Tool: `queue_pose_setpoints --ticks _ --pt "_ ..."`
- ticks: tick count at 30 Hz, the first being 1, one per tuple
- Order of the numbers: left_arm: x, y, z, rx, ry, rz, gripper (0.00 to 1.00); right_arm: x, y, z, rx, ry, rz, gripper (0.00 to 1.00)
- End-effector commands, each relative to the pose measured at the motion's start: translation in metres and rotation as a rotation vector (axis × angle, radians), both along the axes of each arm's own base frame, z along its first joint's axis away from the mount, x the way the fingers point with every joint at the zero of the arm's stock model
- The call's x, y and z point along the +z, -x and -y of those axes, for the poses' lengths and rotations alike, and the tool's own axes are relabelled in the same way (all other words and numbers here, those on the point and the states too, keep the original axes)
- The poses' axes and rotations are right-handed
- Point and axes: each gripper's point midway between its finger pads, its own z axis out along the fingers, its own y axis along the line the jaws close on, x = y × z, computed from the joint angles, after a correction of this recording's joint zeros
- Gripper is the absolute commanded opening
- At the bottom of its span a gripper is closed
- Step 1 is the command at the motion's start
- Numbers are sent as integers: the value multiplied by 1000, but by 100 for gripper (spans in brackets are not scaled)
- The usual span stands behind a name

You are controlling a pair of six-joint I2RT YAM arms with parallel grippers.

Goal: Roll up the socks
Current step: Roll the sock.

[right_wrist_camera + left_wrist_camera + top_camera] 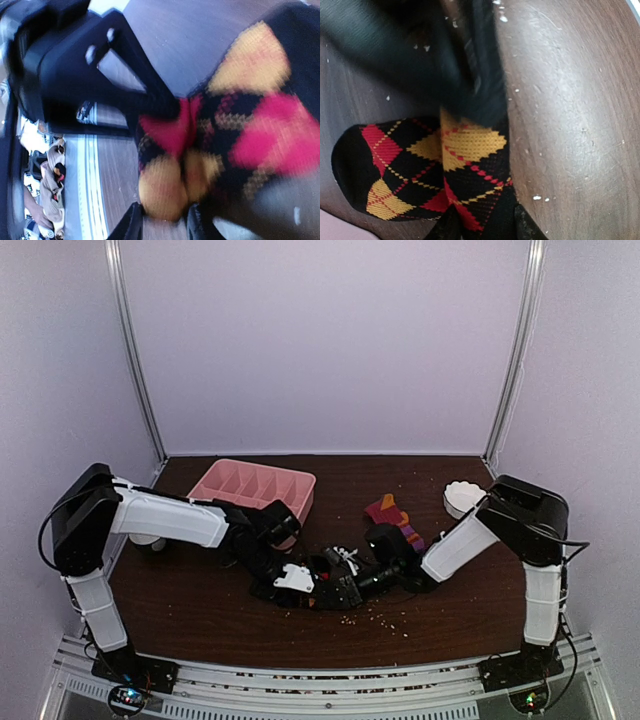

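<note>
the argyle sock [445,165], black with red and yellow diamonds, lies on the dark worktop [570,125] in the near middle, right where the 2 arms meet nose to nose. in the top view little of it shows under them. the left hand [482,227] is grasping it: the fabric narrows and runs up between the fingertips, then out ahead, with a rounded end lapping off to 1 side. the right hand [162,222] faces it from the other side, a bunched, doubled lump of the same sock sitting just at its fingertips. i cannot tell whether that hand pinches the lump or only flanks it. so, as i judge it, the sock's long axis runs from 1 hand to the other, across the worktop, and neither arm is nearer. any rolling has to travel along that line, 1 hand anchoring while the other turns.

just beyond the right hand lies the striped sock [393,518], purple, orange and red, apart from both hands and closer to the right arm. further back stand the pink tray [255,488] on the left and a white bowl [462,498] on the right.
</note>
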Motion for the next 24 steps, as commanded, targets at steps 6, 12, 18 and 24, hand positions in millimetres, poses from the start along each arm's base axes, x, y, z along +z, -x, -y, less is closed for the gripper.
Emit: queue_pose_setpoints --ticks 6,12,18,24 --pt "7 11 -9 132 -43 -375 36 -55 17 76 -164 271 101 35" --pt "6 27 -4 100 -71 -523 37 -33 3 94 -261 297 376 40" --pt "14 43 -3 41 -58 -612 38 33 -14 107 -400 360 777 100" --pt "9 47 0 33 -64 -635 40 78 -49 138 -754 368 745 99"
